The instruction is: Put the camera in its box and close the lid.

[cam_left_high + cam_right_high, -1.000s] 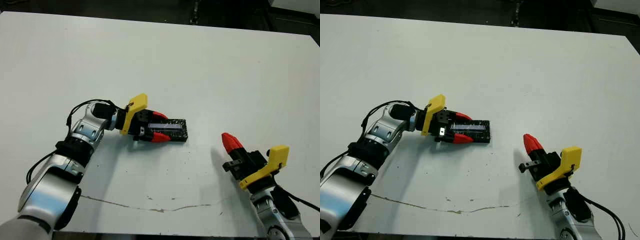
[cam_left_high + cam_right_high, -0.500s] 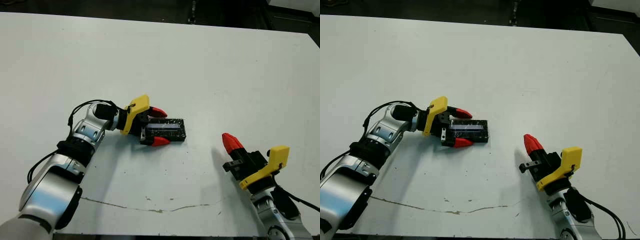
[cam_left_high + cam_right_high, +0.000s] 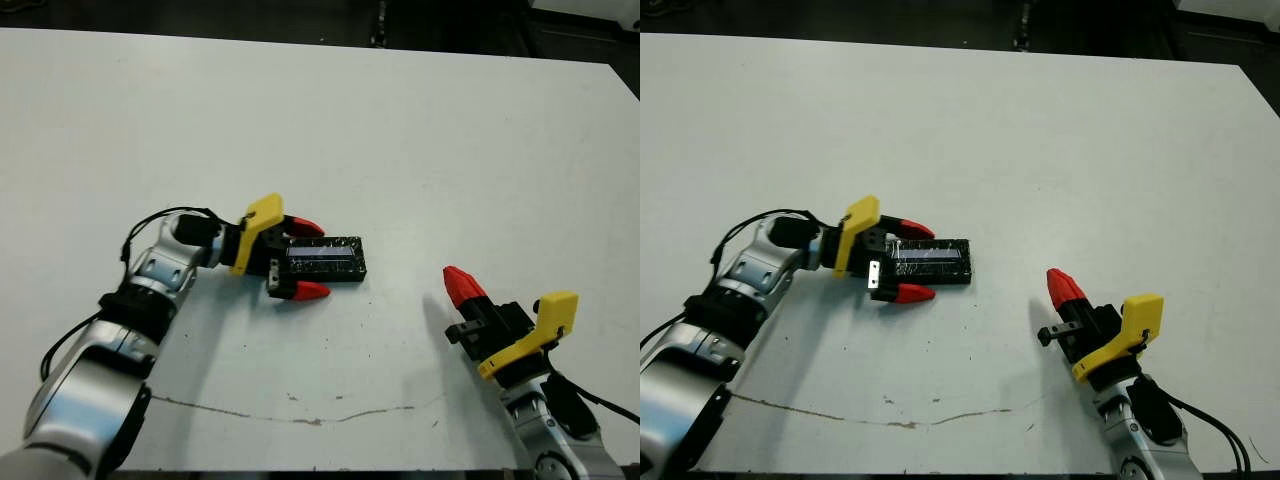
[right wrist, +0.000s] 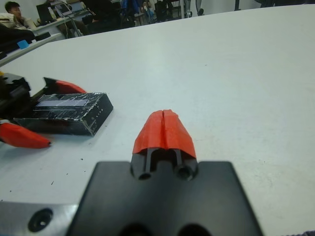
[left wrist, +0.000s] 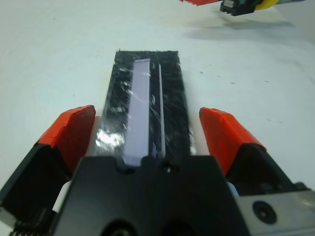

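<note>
One flat, glittery black lid [image 3: 324, 259] lies between the spread left pincer [image 3: 302, 259].

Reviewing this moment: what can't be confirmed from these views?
- The camera: not visible in any view; the lid covers the spot where it would lie.
- The box: head views show only the lid's dark top and sides, no white walls.
- Lid seating: the left gripper blocks the near end in its wrist view.
</note>
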You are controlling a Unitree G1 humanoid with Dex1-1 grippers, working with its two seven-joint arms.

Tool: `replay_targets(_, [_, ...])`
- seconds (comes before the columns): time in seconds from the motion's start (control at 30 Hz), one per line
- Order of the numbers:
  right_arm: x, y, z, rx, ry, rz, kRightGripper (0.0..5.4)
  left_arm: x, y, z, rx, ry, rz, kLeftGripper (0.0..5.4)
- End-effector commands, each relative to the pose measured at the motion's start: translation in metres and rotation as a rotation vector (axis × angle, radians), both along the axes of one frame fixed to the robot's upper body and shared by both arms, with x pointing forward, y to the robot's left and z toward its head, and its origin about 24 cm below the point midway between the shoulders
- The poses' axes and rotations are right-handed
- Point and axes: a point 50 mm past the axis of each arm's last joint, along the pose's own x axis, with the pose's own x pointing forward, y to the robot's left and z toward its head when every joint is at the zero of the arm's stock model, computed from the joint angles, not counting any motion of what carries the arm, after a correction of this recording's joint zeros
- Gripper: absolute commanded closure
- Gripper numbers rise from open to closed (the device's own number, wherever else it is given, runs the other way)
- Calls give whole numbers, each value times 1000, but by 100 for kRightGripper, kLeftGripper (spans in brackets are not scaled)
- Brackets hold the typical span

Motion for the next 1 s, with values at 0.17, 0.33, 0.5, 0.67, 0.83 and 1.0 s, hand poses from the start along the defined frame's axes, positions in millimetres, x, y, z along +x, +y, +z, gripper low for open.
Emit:
replay_targets(0.17, [-1,-4,-2,-7,22,2,540,-14,48,-2,28,66,120,1])
replay_targets(0.33, [-1,-3,-2,-17,18,0,540,-13,77,13,44,17,224,1])
replay_targets(0.5, [-1,-4,-2,-19,18,1,540,-11,100,27,47,-6,312,1])
replay_targets(0.67, [-1,-4,-3,-16,17,3,540,-18,113,43,2,-52,360,1])
replay_targets(0.83, [-1,-4,-2,-12,21,3,540,-32,114,59,-122,-95,554,13])
replay_targets(1.0, [0,-4,-1,-16,14,-4,540,-50,86,50,-375,-179,916,66])
